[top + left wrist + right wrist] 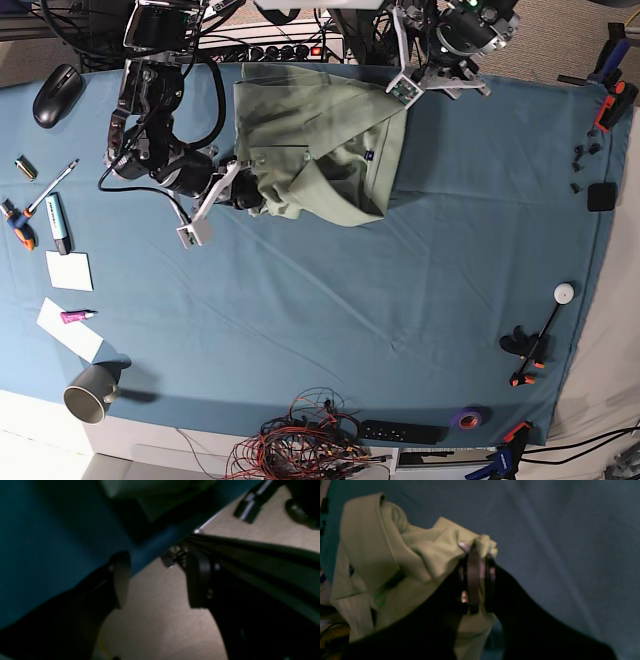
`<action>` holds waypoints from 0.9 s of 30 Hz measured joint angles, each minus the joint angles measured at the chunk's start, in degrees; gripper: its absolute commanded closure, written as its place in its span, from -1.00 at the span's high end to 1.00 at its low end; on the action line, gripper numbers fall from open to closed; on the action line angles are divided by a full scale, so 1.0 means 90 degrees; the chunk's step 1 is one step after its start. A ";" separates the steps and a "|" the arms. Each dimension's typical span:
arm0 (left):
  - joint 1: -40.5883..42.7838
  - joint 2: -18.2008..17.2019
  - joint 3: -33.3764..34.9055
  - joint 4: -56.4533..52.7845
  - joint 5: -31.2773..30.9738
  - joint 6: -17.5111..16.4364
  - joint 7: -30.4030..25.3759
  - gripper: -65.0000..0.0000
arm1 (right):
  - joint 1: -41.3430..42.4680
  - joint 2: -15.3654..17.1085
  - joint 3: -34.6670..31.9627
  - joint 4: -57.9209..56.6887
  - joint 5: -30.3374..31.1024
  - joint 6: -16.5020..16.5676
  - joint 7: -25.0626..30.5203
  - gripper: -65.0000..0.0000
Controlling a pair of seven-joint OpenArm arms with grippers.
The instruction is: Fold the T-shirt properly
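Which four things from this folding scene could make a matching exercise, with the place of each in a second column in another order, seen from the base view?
Things:
1. T-shirt
2. computer mouse
3. grey cup
4. right gripper

Places:
A. bottom left corner
B. top middle of the blue cloth
C. shut on a bunch of the shirt's edge
D. top left corner

Pairs: 1-B, 2-D, 3-A, 4-C

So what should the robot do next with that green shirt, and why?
Probably bring the left gripper to another edge of the shirt and close on it, while the right gripper keeps its hold. It is shut on a bunch of the T-shirt, which lies crumpled and half folded on the blue cloth. The left gripper is open at the table edge, holding nothing.
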 measured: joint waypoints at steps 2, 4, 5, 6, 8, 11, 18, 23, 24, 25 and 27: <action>0.0000 0.0000 0.0000 0.0000 -0.0284 -0.0032 -0.0102 0.09 | -0.0002 0.0000 0.0000 0.0000 -0.0022 0.0000 0.0032 -1.00; 0.0000 0.0000 0.0000 0.0000 -0.0420 -0.0029 -0.0240 0.09 | -0.0002 0.0000 0.0000 0.0000 -0.0024 0.0000 0.0078 -1.00; -0.0002 0.0036 -0.0002 0.0000 -0.0459 -0.0029 -0.0272 0.09 | -0.0002 0.0000 0.0000 0.0000 -0.0024 0.0000 0.0080 -1.00; -0.0015 0.0109 -0.0012 0.0000 -0.0452 -0.0027 -0.0311 0.09 | -0.0002 0.0000 0.0000 0.0000 -0.0051 0.0000 0.0092 -1.00; -0.0066 0.0287 -0.0012 0.0000 -0.0457 -0.0027 -0.0338 0.09 | -0.0002 -0.0002 0.0000 0.0000 -0.0063 0.0000 0.0097 -1.00; -0.0236 0.0478 -0.0053 -0.0155 -0.0369 0.0185 -0.0376 0.09 | -0.0002 -0.0005 0.0000 0.0000 -0.0063 0.0000 0.0097 -1.00; -0.0296 0.0534 -0.0726 -0.0452 -0.0627 0.0206 -0.0384 0.09 | -0.0002 -0.0017 0.0000 0.0000 -0.0068 0.0000 0.0095 -1.00; -0.0304 0.0571 -0.1185 -0.0741 -0.1411 -0.0189 -0.0503 0.09 | -0.0002 -0.0017 0.0000 0.0000 -0.0068 0.0000 0.0097 -1.00; -0.0321 0.0627 -0.1224 -0.0801 -0.1559 -0.0270 -0.0520 0.09 | -0.0002 -0.0017 0.0000 0.0000 -0.0068 0.0000 0.0097 -1.00; -0.0350 0.0695 -0.1241 -0.0865 -0.1678 -0.0386 -0.0554 0.09 | -0.0002 -0.0017 0.0000 0.0000 -0.0068 0.0000 0.0097 -1.00; -0.0359 0.0814 -0.1241 -0.0986 -0.2074 -0.0631 -0.0593 0.09 | -0.0002 -0.0017 0.0000 0.0000 -0.0068 0.0000 0.0097 -1.00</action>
